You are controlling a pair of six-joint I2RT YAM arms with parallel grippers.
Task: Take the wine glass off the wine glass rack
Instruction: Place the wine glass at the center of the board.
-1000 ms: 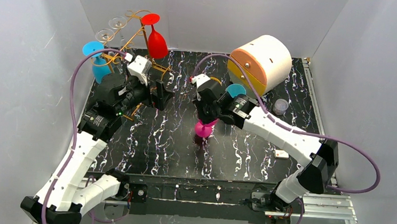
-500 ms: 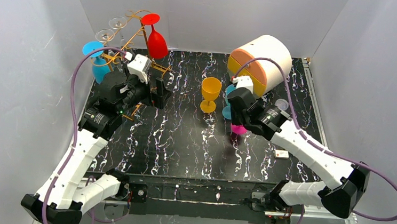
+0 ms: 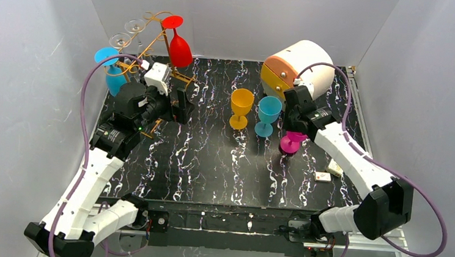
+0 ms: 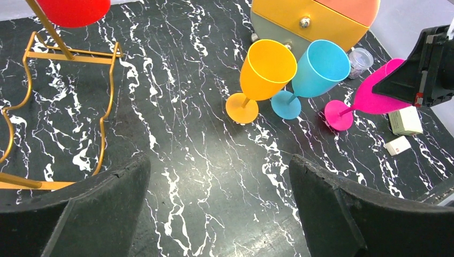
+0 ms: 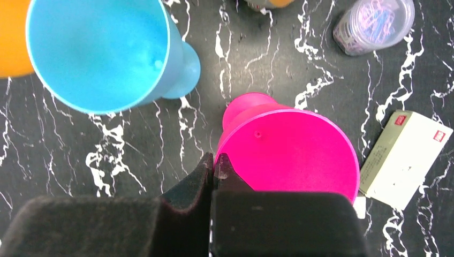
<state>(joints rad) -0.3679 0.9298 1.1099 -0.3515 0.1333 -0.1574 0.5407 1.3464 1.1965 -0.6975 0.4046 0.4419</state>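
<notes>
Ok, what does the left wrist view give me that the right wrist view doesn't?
Only the left wrist: the wine glass rack (base only), the red wine glass above it, the drawer unit, and the open left tool.
Only the right wrist: the right tool seen close, pinched shut on the rim of the pink wine glass, and the paper clips inside the clear tub.
Both: the blue wine glass, the orange wine glass, the pink wine glass, the tub and a white box.
</notes>
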